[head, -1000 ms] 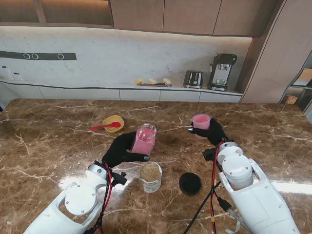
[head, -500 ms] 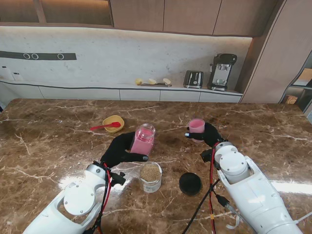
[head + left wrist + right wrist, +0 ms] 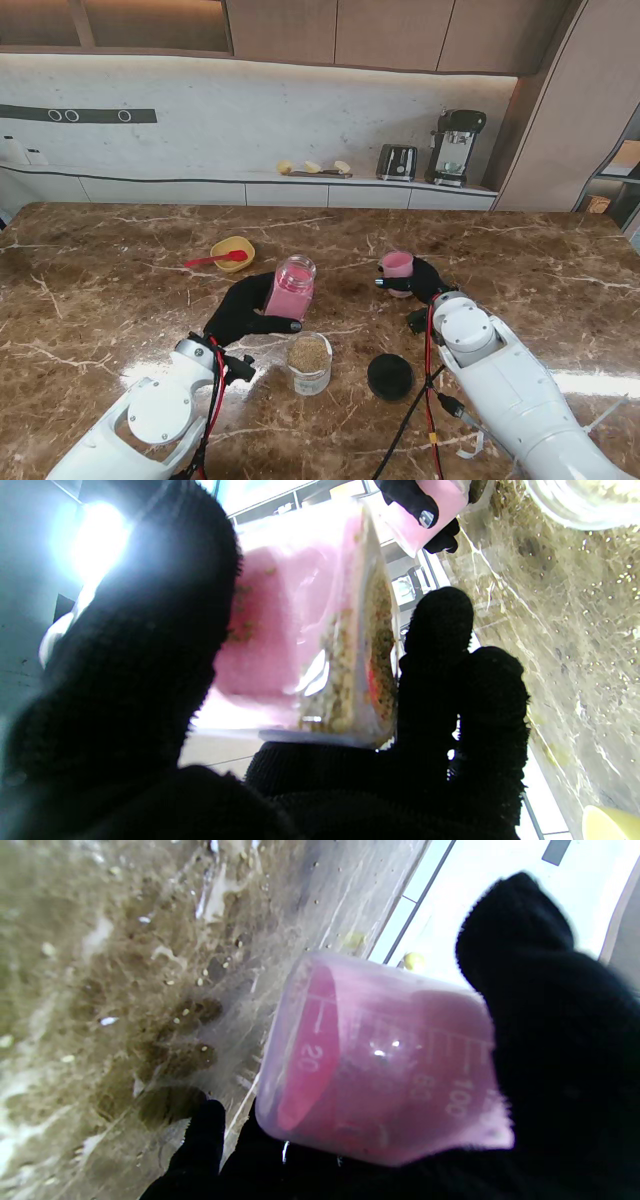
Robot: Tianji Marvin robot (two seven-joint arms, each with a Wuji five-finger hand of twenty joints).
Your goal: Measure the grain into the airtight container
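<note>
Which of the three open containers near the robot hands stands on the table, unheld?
The clear grain jar, nearest to me between the arms. The pink-looking jar is held in the left robot hand, the pink measuring cup in the right robot hand.

A yellow bowl (image 3: 232,252) holding a red spoon (image 3: 215,259) sits on the marble table (image 3: 100,270), far left.

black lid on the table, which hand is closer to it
Right. The right hand, holding the pink cup, is just beyond the lid. The left hand, holding the jar, is farther off, across the grain container.
</note>
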